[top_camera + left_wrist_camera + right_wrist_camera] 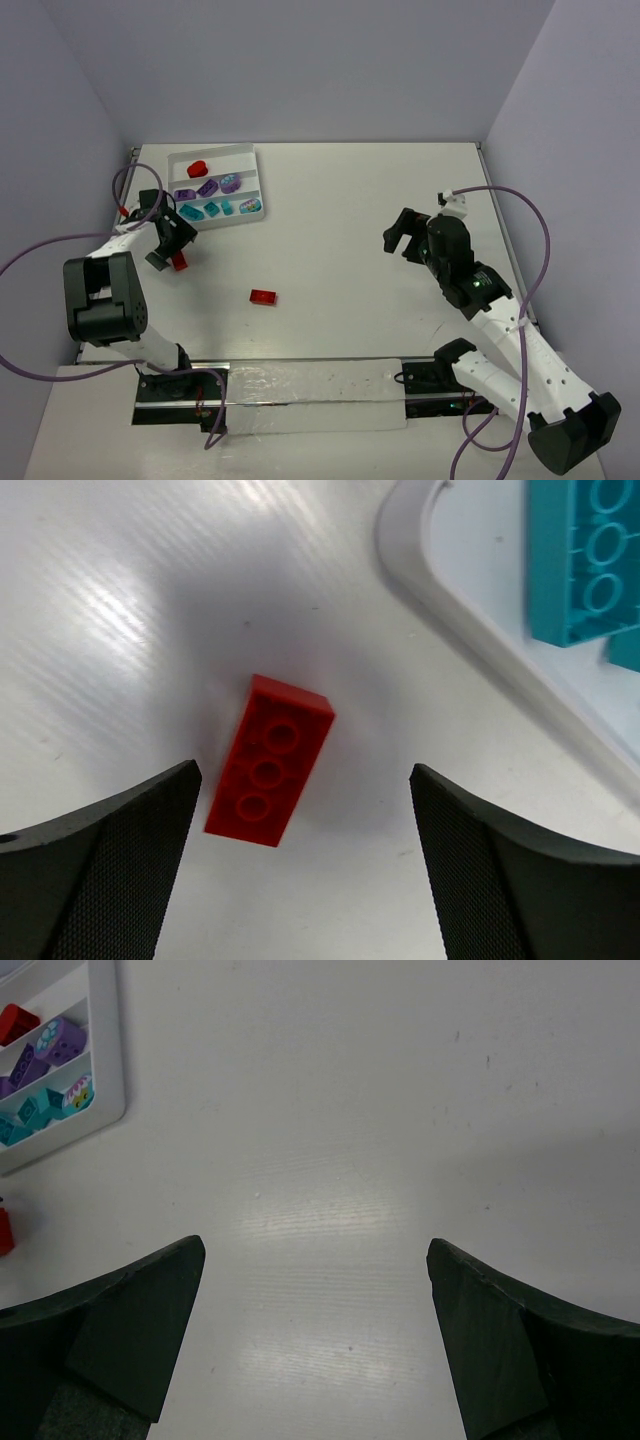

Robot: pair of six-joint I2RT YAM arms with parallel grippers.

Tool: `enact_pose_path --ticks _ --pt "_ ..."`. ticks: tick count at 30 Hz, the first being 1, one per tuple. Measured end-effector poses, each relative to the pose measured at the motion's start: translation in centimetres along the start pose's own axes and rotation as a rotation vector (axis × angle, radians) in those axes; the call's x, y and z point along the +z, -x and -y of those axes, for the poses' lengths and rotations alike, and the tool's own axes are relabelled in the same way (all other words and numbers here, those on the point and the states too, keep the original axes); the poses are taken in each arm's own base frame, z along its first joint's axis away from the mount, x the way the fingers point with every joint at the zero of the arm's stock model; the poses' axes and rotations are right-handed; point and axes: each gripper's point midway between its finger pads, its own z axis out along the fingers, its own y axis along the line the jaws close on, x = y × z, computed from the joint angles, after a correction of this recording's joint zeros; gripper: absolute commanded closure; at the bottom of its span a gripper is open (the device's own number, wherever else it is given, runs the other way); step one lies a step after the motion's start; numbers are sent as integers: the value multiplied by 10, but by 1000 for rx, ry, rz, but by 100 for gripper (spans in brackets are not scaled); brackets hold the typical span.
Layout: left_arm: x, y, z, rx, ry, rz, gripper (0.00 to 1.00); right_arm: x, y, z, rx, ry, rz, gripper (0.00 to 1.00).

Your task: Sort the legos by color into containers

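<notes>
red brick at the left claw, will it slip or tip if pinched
Likely rigid and light: the red brick is small plastic. Lying flat, it should not tip. Skewed to the left claw, it may twist on the glossy table.

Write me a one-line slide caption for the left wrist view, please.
Open left hand framing a red Lego brick on the table, just outside the white tray holding teal bricks.
</notes>
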Motion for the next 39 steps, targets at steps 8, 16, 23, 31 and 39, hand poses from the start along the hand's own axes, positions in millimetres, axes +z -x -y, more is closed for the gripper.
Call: enact_pose_path --ticks 8,16,23,31,39 --pt "0 -3 -11 21 122 24 29 -2 0 1 0 -4 -1 0" --pt "3 -12 -19 42 185 17 57 -2 0 1 0 -4 -1 0" --pt "-1 -12 -21 53 224 13 99 -1 2 1 -1 -8 0 0" --pt "-82 65 44 31 -8 198 100 -2 3 5 -3 -33 6 0" --pt "-125 158 139 24 -242 354 100 -3 7 3 -2 -34 8 0"
